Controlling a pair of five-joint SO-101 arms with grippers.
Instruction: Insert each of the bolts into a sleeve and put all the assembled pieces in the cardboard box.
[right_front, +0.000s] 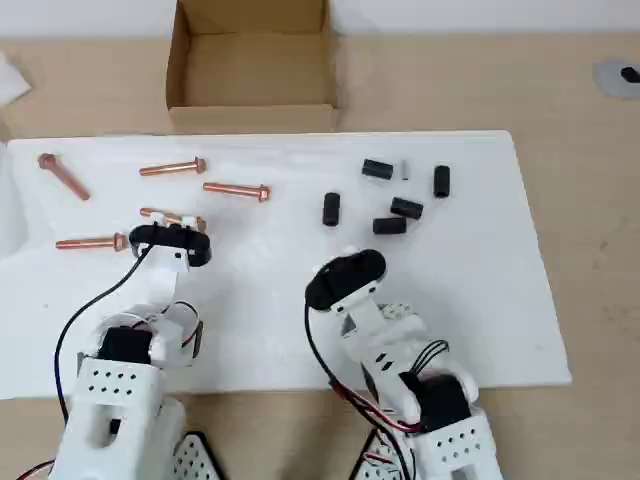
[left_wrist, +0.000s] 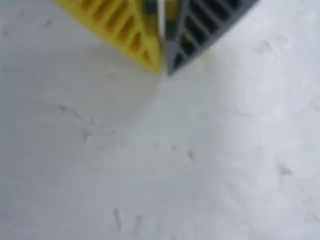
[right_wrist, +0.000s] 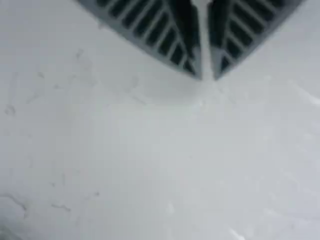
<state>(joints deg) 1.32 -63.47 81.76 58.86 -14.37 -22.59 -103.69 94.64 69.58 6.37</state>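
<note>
Though wrist views show board (left_wrist: 160, 165), high view adds bolts (right_front: 236, 189), sleeves (right_front: 376, 170).

The cardboard box (right_front: 252, 118) sat on the table (right_front: 580, 120) just behind the far edge of the sheet (right_front: 480, 300), left of that edge's middle. Five bolts lay on the sheet's left part: one bolt (right_front: 62, 175) by the far left corner, two (right_front: 172, 168) (right_front: 237, 190) to its right, and one (right_front: 90, 242) nearer, just left of an arm (right_front: 120, 370). The fifth (right_front: 172, 217) was partly behind that arm's wrist. Five sleeves lay well apart from them on the right. Two (right_front: 376, 170) (right_front: 441, 181) were farther back, and three (right_front: 331, 209) (right_front: 406, 208) (right_front: 389, 226) were nearer, just behind the other arm (right_front: 400, 350). Both arms stood at the sheet's near edge. The left gripper (left_wrist: 162, 70) and the right gripper (right_wrist: 206, 75) hung over the sheet.
</note>
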